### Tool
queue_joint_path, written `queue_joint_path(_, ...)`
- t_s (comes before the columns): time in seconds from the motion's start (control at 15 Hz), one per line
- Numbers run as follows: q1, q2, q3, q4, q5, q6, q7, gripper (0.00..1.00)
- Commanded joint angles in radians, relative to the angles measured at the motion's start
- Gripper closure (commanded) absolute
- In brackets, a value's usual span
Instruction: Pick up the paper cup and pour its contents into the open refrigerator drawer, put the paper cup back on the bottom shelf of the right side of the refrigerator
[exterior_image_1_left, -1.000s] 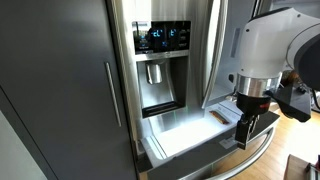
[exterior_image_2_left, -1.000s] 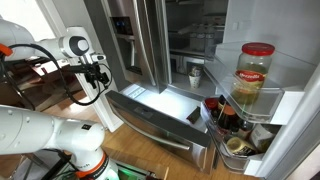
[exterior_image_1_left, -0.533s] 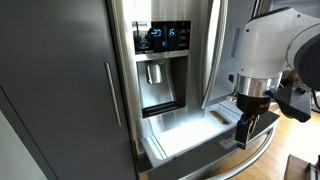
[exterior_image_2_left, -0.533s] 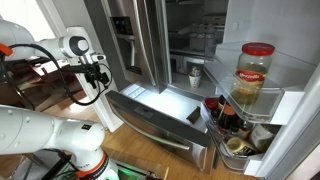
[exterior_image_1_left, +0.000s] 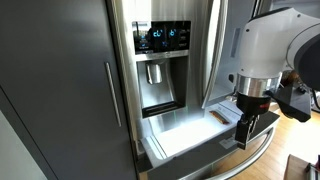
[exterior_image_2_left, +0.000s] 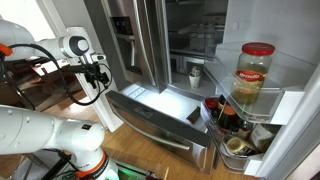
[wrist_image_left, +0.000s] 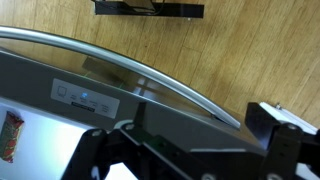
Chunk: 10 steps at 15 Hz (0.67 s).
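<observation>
Above the front edge of the open refrigerator drawer (exterior_image_1_left: 186, 132), we note the gripper (exterior_image_1_left: 246, 135), jaws spread wide, empty; curved handle (wrist_image_left: 150, 84) beneath it.

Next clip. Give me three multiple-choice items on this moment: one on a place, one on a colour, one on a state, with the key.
1. Where does the red-lidded jar stand?
A. On a shelf of the open door
B. In the drawer
C. On the floor

2. What colour is the display panel lit?
A. Red
B. Green
C. Blue

3. How is the refrigerator drawer?
A. Shut
B. Pulled out
C. Lifted out onto the floor

Key: 1 A, the jar sits on the door's shelf in an exterior view. 2 C, the panel glows blue. 3 B, the drawer's bright white inside shows in both exterior views.
</observation>
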Motion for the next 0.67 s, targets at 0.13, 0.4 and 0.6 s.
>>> queue_joint_path(0.13, -0.031, -0.144, -0.119, -0.101, 0.026, -0.040, -0.025, 0.00)
queue_joint_path(0.4, -0.145, -0.326, -0.256, -0.152, 0.010, -0.145, -0.021, 0.00)
queue_joint_path(0.6, -0.161, -0.265, -0.242, -0.109, 0.016, -0.138, -0.041, 0.00)
